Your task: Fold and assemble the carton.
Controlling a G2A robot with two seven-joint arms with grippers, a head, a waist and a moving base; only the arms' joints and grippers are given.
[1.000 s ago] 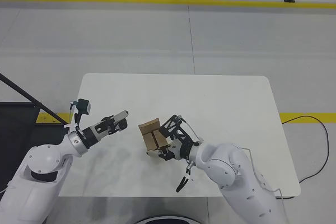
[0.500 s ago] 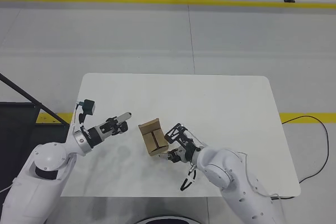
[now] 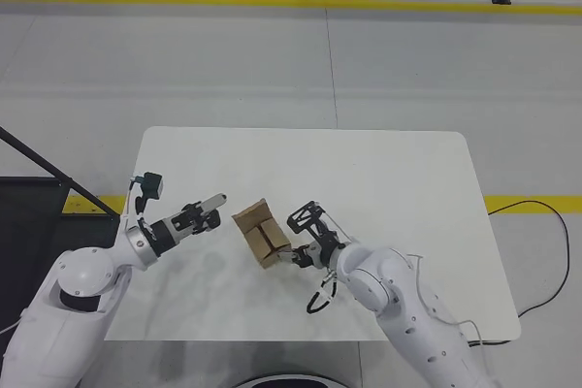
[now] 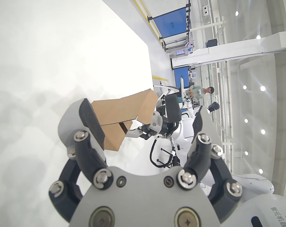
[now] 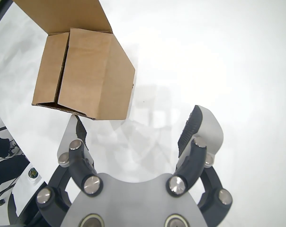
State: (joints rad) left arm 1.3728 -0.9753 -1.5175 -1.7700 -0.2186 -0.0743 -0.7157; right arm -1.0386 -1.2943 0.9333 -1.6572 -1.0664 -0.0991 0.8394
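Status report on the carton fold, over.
Left gripper open, just short of the carton. Right gripper open at its opposite side. Carton on the table, unheld, one flap up. Nothing between left gripper and carton.

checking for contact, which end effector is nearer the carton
The right end effector: one finger sits at the carton's edge, while the left end effector hangs apart.

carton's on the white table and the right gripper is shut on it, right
No, the right gripper is open, not shut on the carton: the right wrist view shows its fingers spread with nothing between them, the carton just ahead of one. The rest holds: it sits on the white table.
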